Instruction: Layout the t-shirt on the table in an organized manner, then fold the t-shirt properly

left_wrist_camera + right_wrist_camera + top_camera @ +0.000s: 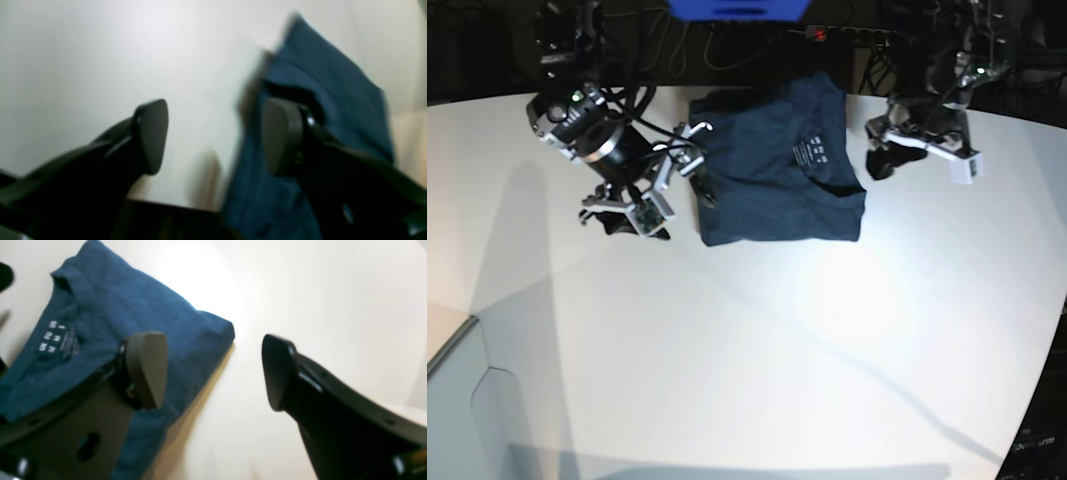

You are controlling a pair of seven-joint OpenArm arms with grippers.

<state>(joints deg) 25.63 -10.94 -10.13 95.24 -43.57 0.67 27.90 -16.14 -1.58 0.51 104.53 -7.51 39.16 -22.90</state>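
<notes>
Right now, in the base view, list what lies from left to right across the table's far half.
Right arm's gripper with open jaws → folded navy t-shirt on the white table → left arm's gripper, clear of the cloth.

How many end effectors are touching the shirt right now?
0. The left end effector hangs open beside the shirt; the right end effector sits open at its other edge, apparently clear.

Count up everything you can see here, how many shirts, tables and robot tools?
T-shirt: 1, dark blue, folded
Table: 1, white
Left tool and right tool, both open and empty: 2
Total: 4
</notes>
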